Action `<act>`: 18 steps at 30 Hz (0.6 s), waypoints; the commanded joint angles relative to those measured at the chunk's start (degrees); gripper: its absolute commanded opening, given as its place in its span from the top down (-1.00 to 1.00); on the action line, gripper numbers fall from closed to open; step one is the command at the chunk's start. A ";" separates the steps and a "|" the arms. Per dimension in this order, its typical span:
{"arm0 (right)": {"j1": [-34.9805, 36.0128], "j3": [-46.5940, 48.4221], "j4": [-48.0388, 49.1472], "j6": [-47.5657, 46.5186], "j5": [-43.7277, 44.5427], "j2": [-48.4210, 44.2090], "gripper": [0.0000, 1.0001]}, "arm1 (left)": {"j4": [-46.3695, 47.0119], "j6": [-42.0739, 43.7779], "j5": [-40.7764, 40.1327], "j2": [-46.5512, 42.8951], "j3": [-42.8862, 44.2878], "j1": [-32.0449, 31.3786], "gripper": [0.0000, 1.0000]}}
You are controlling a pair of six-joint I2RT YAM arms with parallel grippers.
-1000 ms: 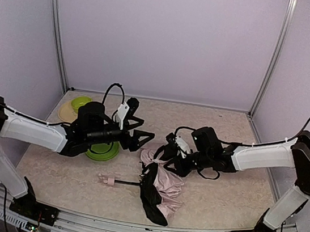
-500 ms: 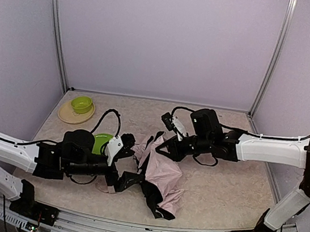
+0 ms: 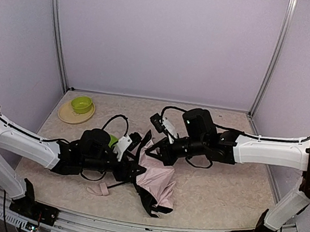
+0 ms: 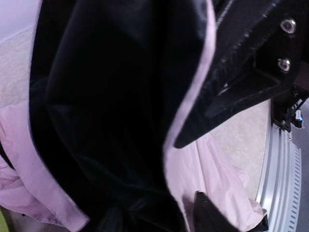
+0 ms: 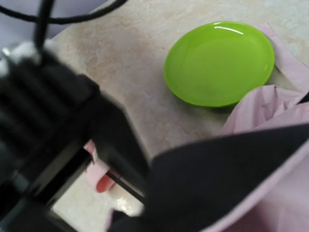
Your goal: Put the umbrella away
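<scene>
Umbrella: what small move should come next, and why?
Probably close the left gripper on the umbrella. Its jaws stand apart with fabric between them, while the right gripper, shut, holds the upper edge lifted; the rest lies spread and ungathered.

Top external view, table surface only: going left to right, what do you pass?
tan plate carrying the green bowl → umbrella handle → umbrella canopy

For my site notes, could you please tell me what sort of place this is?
Probably a lab robot cell: plain walls, aluminium posts, a stone-patterned table, left arm and right arm at an umbrella.
</scene>
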 commanded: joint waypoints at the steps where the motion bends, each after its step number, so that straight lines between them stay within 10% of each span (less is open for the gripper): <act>1: 0.38 1.34 -0.29 -0.98 0.01 -3.22 0.60 | 5.00 2.15 4.51 1.44 2.31 -0.08 0.62; 3: -0.29 0.96 -3.13 -2.83 1.23 -4.79 0.29 | 6.57 3.61 5.52 1.35 1.67 0.50 1.00; 7: -5.78 -6.08 -5.90 -3.50 2.28 -10.38 -0.03 | 6.93 7.40 5.21 0.53 1.34 1.79 1.00; 18: -14.45 -31.01 16.74 10.78 -4.07 -14.40 0.07 | 6.82 12.81 4.19 -2.30 0.92 1.86 1.00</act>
